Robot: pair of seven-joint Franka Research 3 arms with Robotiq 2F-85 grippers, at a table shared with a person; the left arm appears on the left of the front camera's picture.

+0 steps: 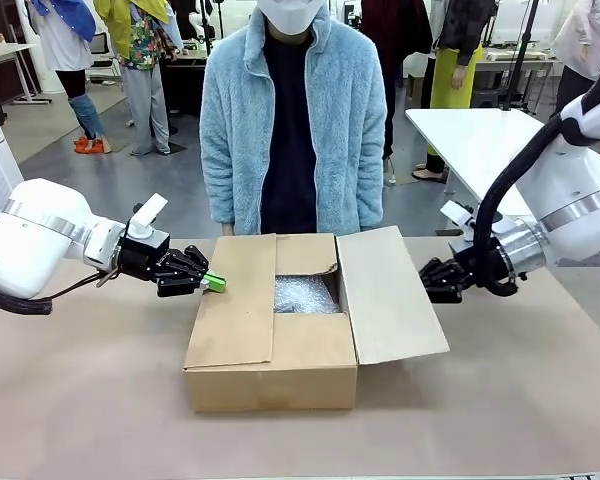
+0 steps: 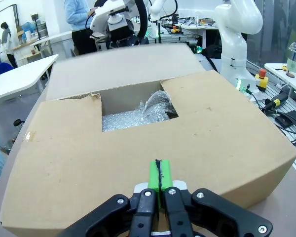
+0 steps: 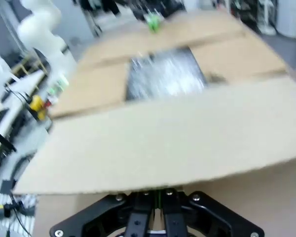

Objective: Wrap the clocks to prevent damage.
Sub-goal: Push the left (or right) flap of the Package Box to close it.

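A cardboard box sits mid-table with its flaps partly folded over. Through the gap shows bubble wrap; the clocks are hidden. My left gripper is shut, its green pads pressed together at the left flap at its outer edge. The left wrist view looks over the shut pads and the flap to the bubble wrap. My right gripper is shut and empty at the outer edge of the right flap, which slants outward. The blurred right wrist view shows that gripper just under the flap.
A person in a light blue fleece stands at the far side, right behind the box. Bare brown table lies left, right and in front of the box. A white table stands at the back right.
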